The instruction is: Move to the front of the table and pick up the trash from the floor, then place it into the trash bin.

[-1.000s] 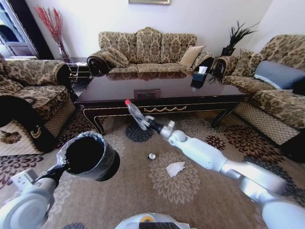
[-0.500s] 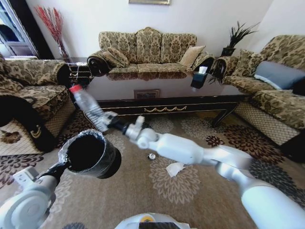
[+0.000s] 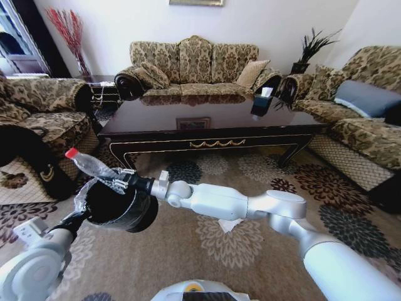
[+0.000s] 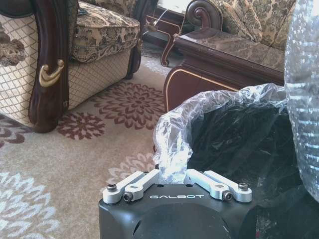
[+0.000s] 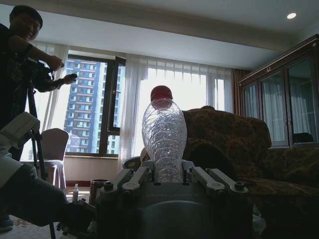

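Clear plastic bottle with red cap sits tilted right over the mouth of the trash bin, cap end pointing up and out past the rim to the robot's left. Right gripper is clenched on the bottle's lower end — the right wrist view shows the bottle standing up between the fingers. Right arm reaches across the body to the left side.

Left gripper holds the bin off the floor, its fingers pinched on the bag-lined rim — bottle wall is visible just beside the bin opening in the left wrist view.

Crumpled white paper lies on the carpet, partly hidden under the right arm. Table stands beyond, well apart from the bin.
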You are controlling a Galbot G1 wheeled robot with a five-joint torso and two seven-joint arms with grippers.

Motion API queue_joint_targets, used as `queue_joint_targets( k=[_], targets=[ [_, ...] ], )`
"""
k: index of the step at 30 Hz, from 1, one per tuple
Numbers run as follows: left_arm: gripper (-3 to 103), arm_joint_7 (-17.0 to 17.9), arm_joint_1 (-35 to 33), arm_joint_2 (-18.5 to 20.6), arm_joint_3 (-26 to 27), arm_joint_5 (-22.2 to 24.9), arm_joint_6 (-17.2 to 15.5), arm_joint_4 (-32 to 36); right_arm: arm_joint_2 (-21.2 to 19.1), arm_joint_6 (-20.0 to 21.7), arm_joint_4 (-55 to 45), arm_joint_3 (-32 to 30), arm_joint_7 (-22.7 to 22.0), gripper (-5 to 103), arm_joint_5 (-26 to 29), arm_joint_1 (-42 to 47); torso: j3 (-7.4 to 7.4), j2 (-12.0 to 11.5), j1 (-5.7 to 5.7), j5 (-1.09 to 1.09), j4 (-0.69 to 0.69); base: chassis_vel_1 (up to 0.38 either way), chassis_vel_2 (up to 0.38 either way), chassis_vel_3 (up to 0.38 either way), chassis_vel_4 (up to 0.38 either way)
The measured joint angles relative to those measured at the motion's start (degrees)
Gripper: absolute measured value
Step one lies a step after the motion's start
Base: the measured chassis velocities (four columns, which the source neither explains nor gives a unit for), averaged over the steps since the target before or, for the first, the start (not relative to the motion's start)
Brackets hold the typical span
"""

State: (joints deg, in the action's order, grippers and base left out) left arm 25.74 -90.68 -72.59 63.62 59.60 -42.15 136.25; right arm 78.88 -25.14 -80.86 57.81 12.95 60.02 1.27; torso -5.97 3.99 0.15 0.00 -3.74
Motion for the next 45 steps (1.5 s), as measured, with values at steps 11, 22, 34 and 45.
queue_joint_targets(
  k=[11,22,34,45],
  targets=[
    [3,-0.02,0.21,-0.11,-0.41,-0.31,0.00,-0.30,-1.43,-1.97,-0.08,0.07,2.46,46,-0.87,0.72,0.00,0.00,0.00,0.00,0.00,0.000,0.000,0.000,0.000],
    [3,-0.07,0.17,0.09,-0.22,-0.29,0.00,-0.50,-2.37,-2.06,-1.54,0.22,3.28,89,-0.67,-0.84,0.00,0.00,0.00,0.00,0.01,0.000,0.000,0.000,0.000],
    [3,-0.10,-0.11,1.45,2.20,1.15,0.02,-0.60,-7.24,2.25,0.15,-4.21,2.11,100,-1.44,-1.59,0.00,0.00,0.00,0.00,0.02,0.000,0.000,0.000,0.000],
    [3,2.37,1.60,2.95,8.18,9.26,0.03,1.72,-21.92,15.35,6.70,-7.94,1.11,100,-6.79,3.73,0.00,0.00,0.00,0.03,-0.01,0.000,0.000,0.000,0.000]
  ],
)
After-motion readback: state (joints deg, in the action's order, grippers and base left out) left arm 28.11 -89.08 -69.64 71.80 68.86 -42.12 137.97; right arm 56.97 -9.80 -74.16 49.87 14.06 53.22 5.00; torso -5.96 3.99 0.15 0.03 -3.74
